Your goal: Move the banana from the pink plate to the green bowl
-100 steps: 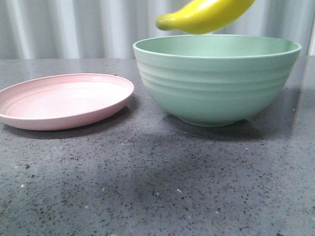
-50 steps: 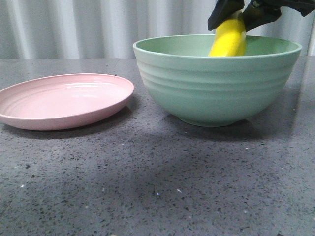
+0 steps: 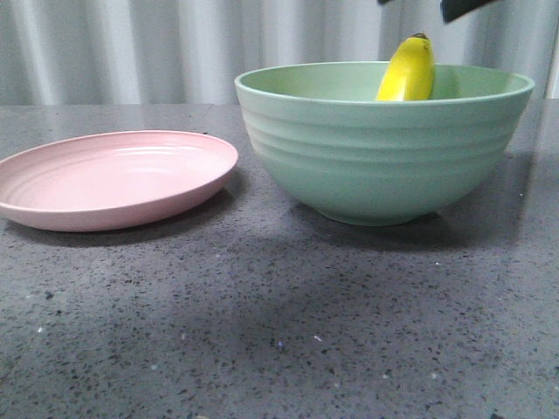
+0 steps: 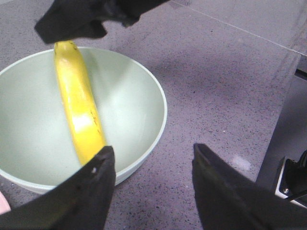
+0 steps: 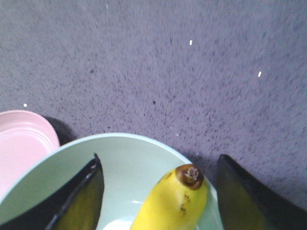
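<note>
The yellow banana (image 3: 409, 74) stands leaning inside the green bowl (image 3: 376, 157), dark tip up above the rim. My right gripper (image 3: 424, 4) is open just above it at the frame's top. In the right wrist view the banana (image 5: 172, 206) sits untouched between the spread jaws of that gripper (image 5: 159, 157), over the bowl (image 5: 129, 163). The pink plate (image 3: 113, 179) lies empty left of the bowl and also shows in the right wrist view (image 5: 21, 139). My left gripper (image 4: 152, 147) is open and empty beside the bowl's rim (image 4: 160, 96), with the banana (image 4: 79, 105) in view.
The grey speckled table (image 3: 279, 332) carries the plate and bowl, close together. A white corrugated wall (image 3: 131, 52) stands behind. The left wrist view shows the table's edge and a white fitting (image 4: 290, 182) beyond it.
The right gripper lowered the banana into the bowl, opened and rose. The banana now leans free against the bowl's inside.
</note>
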Controlling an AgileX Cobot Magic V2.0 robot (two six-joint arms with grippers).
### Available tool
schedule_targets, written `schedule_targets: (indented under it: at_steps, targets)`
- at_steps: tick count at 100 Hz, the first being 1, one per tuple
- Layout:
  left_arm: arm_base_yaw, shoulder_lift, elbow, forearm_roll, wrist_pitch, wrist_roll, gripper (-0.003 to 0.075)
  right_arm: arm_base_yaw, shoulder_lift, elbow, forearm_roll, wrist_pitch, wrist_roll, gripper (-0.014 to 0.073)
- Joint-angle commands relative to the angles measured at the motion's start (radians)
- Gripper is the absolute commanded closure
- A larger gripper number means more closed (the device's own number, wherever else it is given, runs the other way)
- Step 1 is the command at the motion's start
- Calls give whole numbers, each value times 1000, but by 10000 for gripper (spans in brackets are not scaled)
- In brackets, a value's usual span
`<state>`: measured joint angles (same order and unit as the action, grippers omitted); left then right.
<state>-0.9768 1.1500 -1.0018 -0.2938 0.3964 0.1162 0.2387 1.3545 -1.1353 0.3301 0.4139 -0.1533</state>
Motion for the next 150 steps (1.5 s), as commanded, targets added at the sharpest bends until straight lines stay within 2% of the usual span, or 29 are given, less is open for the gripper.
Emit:
schedule_targets:
  at_steps: [1,9,24,32,49,61,96,113,133,150]
  targets:
    - [-7,-26,-35,-24,-77,-8,405,-2,-88,-36,-20,-32,-12,189]
    - [-7,-30,-35,-26,-80,-8,500,-2,-136,-36,-38,14,-12,266]
    - [-7,-47,-35,-23,-99,-8,733,-2,-214,-36,-57,88,-13,551]
    - [-7,-60,-35,-18,-99,-6,741,-2,-258,-32,-58,103,-36,668]
    - [-7,-133,4,-18,-119,-5,741,-2,-372,12,-58,111,-55,663]
    - [-7,-214,99,-15,-229,-5,741,-2,-460,117,-60,45,-68,664]
    - [-7,-501,473,19,-508,1,741,-2,-773,592,-60,-355,-102,665]
    - [-7,-631,624,19,-577,1,741,-2,-900,776,-60,-505,-102,665]
    - [-7,-746,734,19,-585,1,741,-2,-972,868,-60,-500,-102,665]
    - [-7,-769,774,19,-587,1,741,-2,-970,913,-60,-497,-102,665]
